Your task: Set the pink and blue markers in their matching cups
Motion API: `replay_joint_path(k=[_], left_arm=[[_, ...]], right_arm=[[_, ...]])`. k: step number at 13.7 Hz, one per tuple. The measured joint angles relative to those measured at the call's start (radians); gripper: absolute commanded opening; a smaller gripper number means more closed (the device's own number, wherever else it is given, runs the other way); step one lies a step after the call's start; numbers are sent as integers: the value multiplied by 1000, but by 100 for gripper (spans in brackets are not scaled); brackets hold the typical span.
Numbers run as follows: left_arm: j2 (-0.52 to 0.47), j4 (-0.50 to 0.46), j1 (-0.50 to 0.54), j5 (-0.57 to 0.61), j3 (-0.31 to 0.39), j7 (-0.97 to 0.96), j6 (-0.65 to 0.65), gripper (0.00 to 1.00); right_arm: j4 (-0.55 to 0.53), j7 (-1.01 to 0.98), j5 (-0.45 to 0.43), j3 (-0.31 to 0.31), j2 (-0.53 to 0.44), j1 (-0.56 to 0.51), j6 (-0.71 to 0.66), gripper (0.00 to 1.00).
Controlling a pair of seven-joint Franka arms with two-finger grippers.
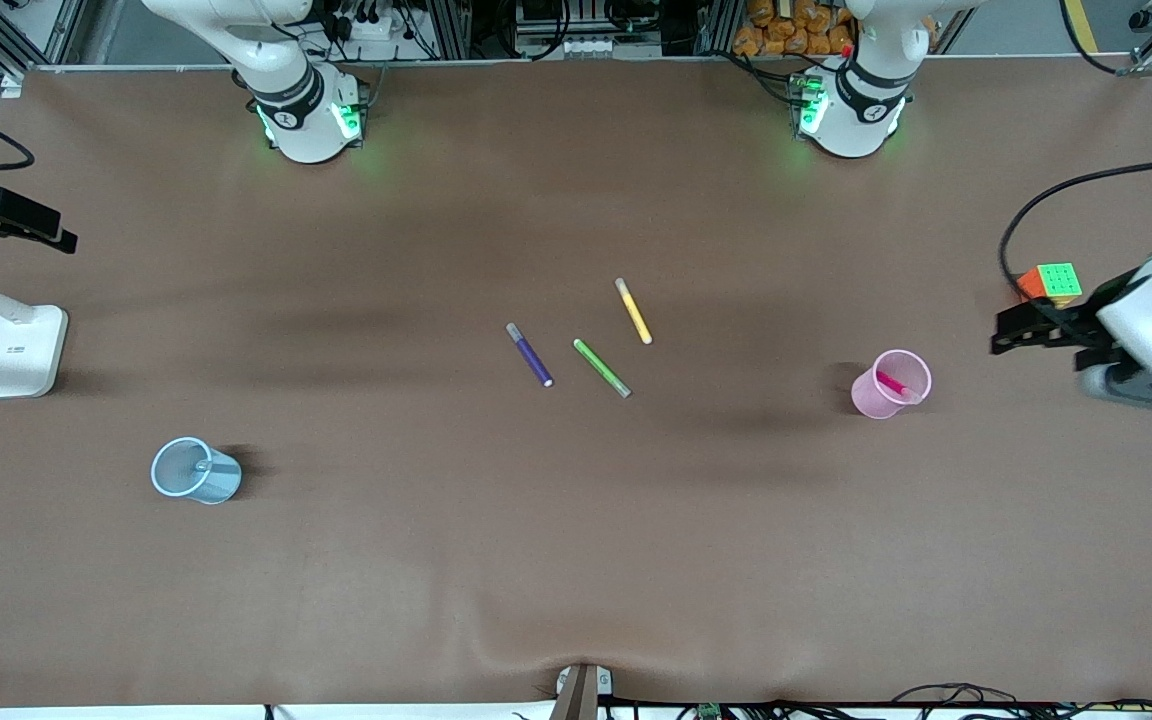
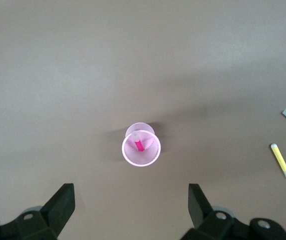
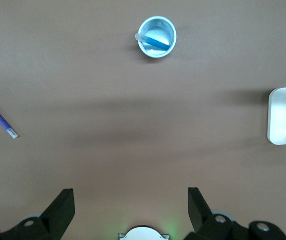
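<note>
pink marker (image 1: 894,384) in pink cup (image 1: 881,398); blue marker (image 3: 157,42) in blue cup (image 1: 188,482)

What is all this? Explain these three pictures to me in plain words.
Two robot arms stand at a brown table. The wide picture looks down from across it; the other two come from a camera on each wrist. The left hand and the right hand are open and hold nothing. The pink marker sits in the pink cup, the blue marker in the blue cup. A purple marker, a green marker and a yellow marker lie loose between the cups.
</note>
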Motion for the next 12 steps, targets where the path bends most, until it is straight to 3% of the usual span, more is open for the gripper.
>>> replay_joint_path(k=[12], left_arm=[[-34, 1, 33, 3, 13, -104, -20, 100]], right_arm=[[29, 3, -8, 0, 0, -1, 6, 100]])
